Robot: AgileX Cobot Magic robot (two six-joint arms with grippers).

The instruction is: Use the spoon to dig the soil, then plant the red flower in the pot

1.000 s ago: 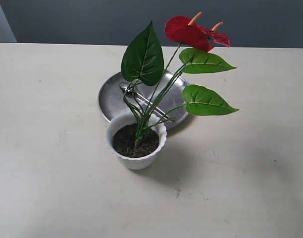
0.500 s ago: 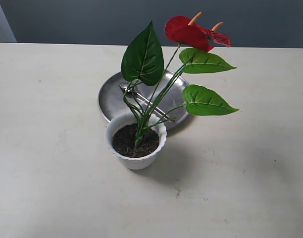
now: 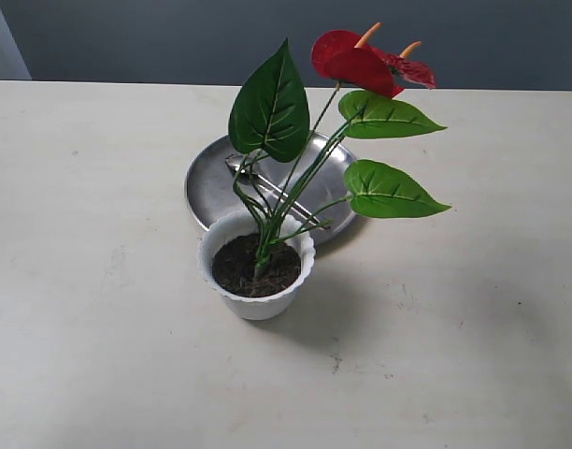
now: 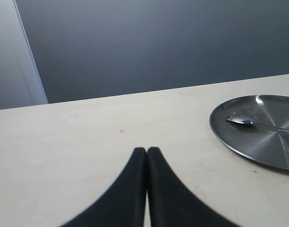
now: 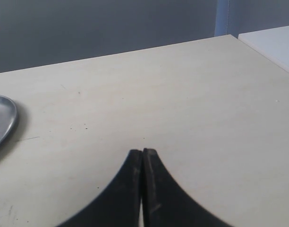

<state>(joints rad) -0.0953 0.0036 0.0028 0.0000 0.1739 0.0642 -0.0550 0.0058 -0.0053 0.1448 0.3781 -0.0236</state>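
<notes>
The red flower stands with its stems stuck in the dark soil of the white pot, leaning toward the back right. Behind the pot, the spoon lies on the steel plate; the left wrist view shows the spoon on the plate too. My left gripper is shut and empty, off to the side of the plate. My right gripper is shut and empty over bare table. Neither gripper shows in the exterior view.
A dark grey wall runs behind the table's far edge. The plate's rim shows at the side of the right wrist view. A white surface adjoins the table's corner there.
</notes>
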